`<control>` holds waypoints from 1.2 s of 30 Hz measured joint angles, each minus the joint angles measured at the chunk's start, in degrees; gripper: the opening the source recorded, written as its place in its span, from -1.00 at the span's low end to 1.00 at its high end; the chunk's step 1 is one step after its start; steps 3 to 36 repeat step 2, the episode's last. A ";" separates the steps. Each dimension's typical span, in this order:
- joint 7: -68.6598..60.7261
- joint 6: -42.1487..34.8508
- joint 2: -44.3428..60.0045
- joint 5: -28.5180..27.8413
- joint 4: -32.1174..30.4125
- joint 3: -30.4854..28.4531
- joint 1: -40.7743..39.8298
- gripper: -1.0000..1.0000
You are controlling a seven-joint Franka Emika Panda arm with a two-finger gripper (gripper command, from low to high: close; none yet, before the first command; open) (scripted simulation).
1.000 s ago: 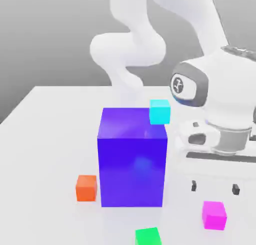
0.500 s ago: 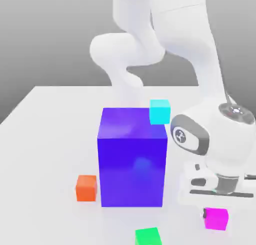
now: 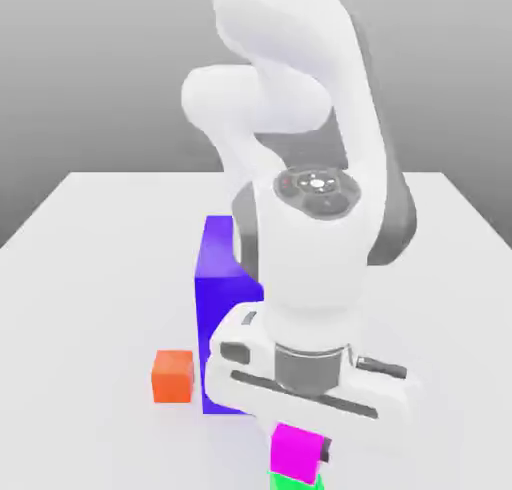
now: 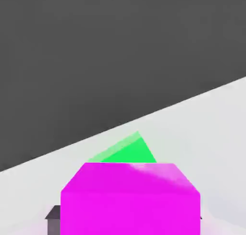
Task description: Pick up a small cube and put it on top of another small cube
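Note:
The small magenta cube hangs under my hand, and my gripper is shut on it; a dark fingertip shows at its side. Directly below it, at the front edge of the exterior view, a sliver of the small green cube peeks out; I cannot tell whether the two touch. In the hand view the magenta cube sits close to the camera, with the green cube just beyond it on the table.
The big blue-violet block stands right behind my hand, partly covered by the arm. An orange cube rests on the white table to the block's left in the exterior view.
My hand closed on the magenta cube at the exterior view's right, then swung left with it to a spot over the green cube. The arm now covers most of the blue-violet block.

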 joint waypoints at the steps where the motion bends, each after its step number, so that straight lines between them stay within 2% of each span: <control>1: 0.00 0.00 0.00 0.00 0.00 0.00 0.00 1.00; 36: 0.00 0.00 0.00 0.00 0.00 0.00 0.00 1.00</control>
